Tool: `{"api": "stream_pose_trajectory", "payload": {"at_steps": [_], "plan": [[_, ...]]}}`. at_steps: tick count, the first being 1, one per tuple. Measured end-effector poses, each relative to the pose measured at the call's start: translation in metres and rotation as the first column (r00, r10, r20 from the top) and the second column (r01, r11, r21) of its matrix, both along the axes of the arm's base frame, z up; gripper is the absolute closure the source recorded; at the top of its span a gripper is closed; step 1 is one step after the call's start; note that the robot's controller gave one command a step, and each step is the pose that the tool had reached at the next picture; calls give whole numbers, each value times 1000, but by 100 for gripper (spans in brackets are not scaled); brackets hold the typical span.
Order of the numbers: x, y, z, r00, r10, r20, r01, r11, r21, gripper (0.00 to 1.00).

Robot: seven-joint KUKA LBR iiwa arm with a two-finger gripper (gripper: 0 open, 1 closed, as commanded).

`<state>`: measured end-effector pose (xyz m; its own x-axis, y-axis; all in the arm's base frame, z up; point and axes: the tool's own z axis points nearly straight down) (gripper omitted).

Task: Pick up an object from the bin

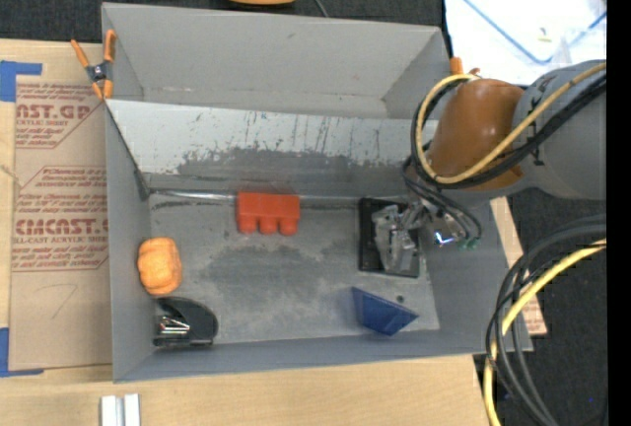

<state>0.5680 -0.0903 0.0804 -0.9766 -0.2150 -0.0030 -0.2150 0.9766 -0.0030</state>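
Note:
My gripper (398,245) is low at the right side of the bin, right over a flat black block (372,235) that lies on the floor there. Whether it touches the block I cannot tell. Just in front of it, near the bin's front wall, lies a dark blue wedge-shaped piece (381,312). An orange-red toy brick (267,213) rests at the middle of the floor, well to the left of the gripper.
An orange rounded lump (160,264) sits at the left wall. A black stapler-like thing (184,325) lies in the front left corner. The arm with its orange-brown cover and cables comes in over the right rim.

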Motion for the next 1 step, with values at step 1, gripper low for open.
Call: {"api": "stream_pose_trajectory", "payload": {"at_steps": [1], "plan": [[-12, -1, -2, 1000, 25, 18, -25, 1000, -1, 100]]}}
